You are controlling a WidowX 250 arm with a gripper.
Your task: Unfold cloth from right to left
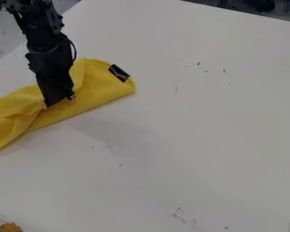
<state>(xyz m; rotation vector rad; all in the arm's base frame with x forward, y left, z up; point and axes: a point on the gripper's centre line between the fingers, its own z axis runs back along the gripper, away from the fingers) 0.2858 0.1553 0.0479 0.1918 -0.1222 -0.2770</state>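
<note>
Yellow cloth (pixel 102 89) lay lengthwise beneath and either side of my jaws, open or closed I couldn't tell.

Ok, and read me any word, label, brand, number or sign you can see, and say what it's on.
There is no text I can read.
Black patch on the yellow cloth: no lettering can be made out.
White table: dark specks and scuffs, no readable characters.
Black robot arm: none I can make out.
</note>
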